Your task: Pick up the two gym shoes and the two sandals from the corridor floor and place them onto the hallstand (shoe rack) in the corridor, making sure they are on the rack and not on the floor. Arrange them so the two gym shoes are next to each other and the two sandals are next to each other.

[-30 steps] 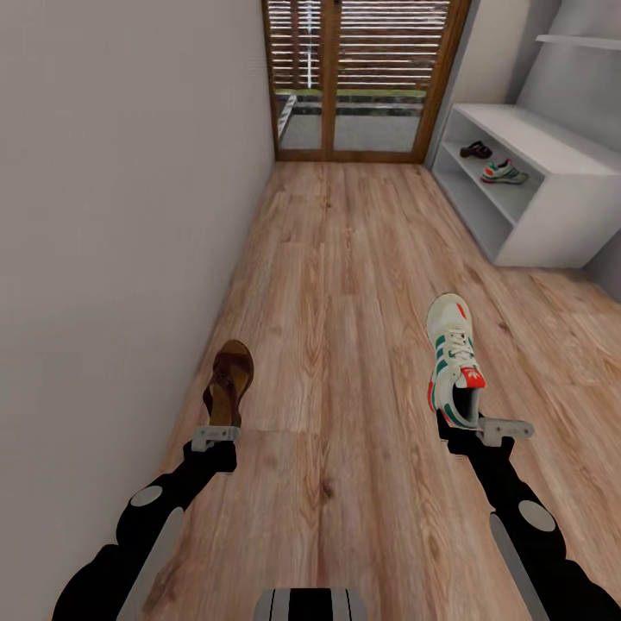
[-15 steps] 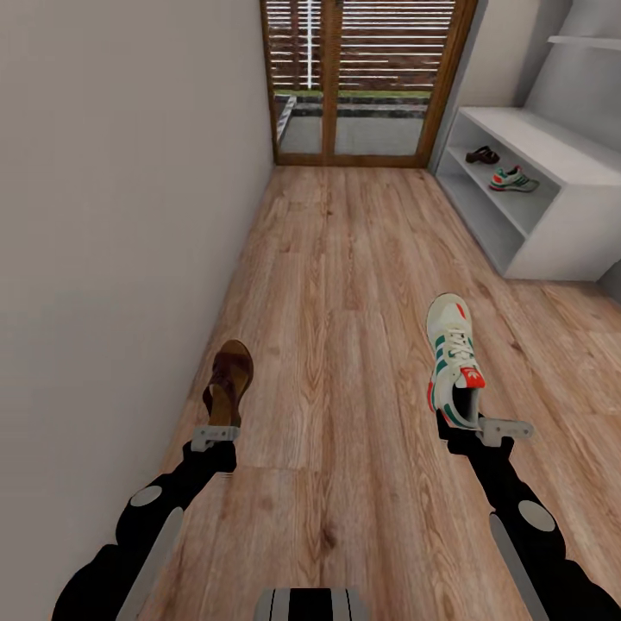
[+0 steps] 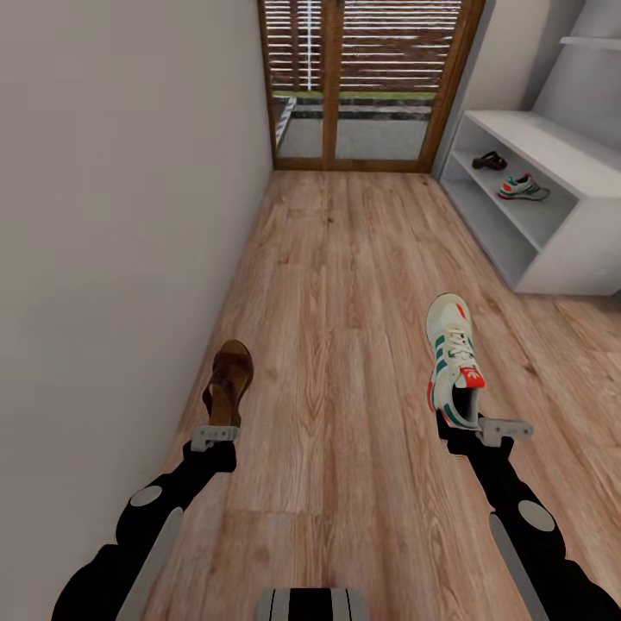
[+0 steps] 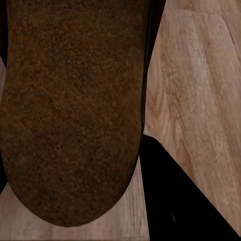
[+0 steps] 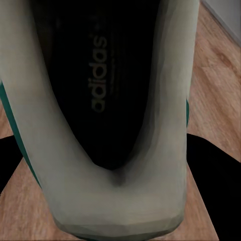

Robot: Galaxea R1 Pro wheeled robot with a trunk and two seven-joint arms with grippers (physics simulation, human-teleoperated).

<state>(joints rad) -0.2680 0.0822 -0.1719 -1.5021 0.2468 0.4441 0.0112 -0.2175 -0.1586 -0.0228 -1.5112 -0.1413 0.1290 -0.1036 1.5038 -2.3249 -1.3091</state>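
My left gripper is shut on the heel of a dark brown sandal, held out above the plank floor; the left wrist view shows the sandal's brown footbed up close. In my right gripper, shut on its heel, is a cream-white gym shoe with green stripes and a red tongue patch; its dark inside shows in the right wrist view. The white hallstand stands at the far right. On its upper shelf lie a second sandal and a second gym shoe, side by side.
A plain wall runs close along my left. A wooden slatted glass door closes the corridor's far end. A thin white wall shelf hangs above the hallstand. Open floor lies between me and the hallstand.
The view has moved forward along the corridor; the hallstand and door look nearer and shifted right. Both arms keep the same pose with their shoes.
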